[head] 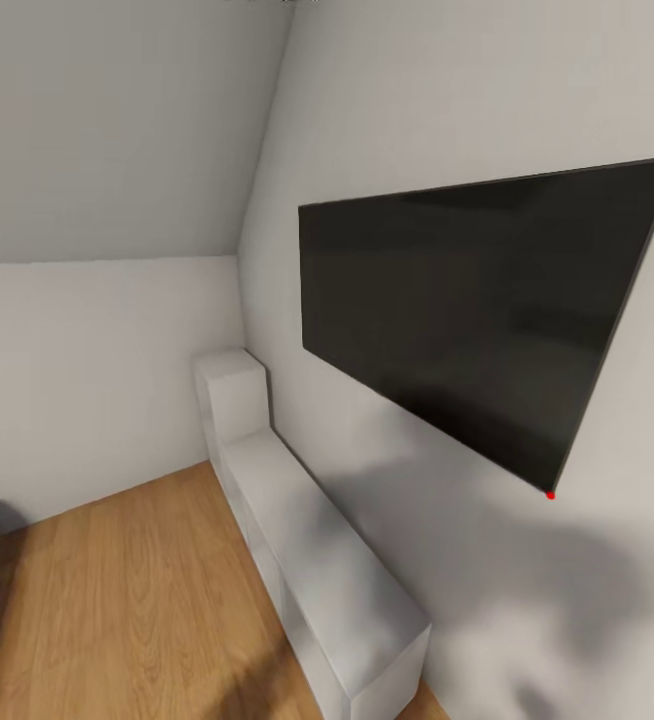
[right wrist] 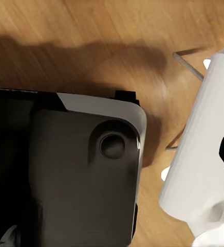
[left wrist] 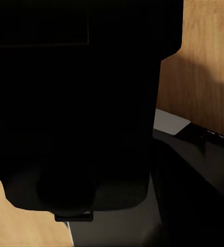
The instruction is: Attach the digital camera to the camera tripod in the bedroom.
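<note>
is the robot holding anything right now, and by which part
It cannot be told. Both wrist views look down past dark robot body parts at the wood floor, with no fingers and no camera visible.

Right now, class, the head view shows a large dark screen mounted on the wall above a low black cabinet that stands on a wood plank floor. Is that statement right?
Not quite: the cabinet is white, not black. The head view shows this. The rest holds: a large dark screen is mounted on the wall above that low cabinet, which stands on the wood plank floor.

Dark robot body (right wrist: 76,175) close beneath both wrist cameras, grippers indiscernible
</note>
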Controlling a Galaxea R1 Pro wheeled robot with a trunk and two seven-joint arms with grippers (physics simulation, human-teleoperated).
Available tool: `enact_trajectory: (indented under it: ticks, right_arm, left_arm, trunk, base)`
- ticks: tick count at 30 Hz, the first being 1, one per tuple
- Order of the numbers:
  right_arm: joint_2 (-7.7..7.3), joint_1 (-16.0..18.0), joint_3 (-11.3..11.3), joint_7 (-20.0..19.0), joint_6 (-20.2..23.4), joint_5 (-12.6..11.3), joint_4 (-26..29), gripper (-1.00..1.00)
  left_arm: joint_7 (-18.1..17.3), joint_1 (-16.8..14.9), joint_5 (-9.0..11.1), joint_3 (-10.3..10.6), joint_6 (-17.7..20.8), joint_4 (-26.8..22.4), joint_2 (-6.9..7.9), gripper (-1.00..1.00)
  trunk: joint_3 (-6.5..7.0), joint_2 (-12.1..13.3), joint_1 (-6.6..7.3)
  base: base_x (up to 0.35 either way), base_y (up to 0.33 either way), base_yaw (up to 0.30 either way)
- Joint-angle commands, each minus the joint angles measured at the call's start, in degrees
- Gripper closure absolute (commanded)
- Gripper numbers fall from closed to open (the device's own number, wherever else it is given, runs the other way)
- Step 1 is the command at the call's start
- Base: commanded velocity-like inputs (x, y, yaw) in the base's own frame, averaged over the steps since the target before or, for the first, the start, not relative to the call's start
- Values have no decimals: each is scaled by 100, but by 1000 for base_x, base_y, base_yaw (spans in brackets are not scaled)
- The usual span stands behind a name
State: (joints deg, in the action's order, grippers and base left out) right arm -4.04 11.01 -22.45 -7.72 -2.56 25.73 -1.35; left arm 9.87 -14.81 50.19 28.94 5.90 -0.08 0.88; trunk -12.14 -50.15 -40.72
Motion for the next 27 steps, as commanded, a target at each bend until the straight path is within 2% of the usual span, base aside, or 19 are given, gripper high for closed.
enact_trajectory:
  ticks: [1,27]
  right_arm:
    - [-5,7,-49,-10,-28,46,-14,-100]
    - [-7,7,-39,-10,-140,69,-6,-100]
  left_arm:
    - [15,-7,27,51,25,-1,0,100]
    - [15,-8,19,51,25,-3,-6,100]
  trunk:
    - [11,36,22]
    - [478,1079,593]
  base:
    - [0,0,0]
    - [0,0,0]
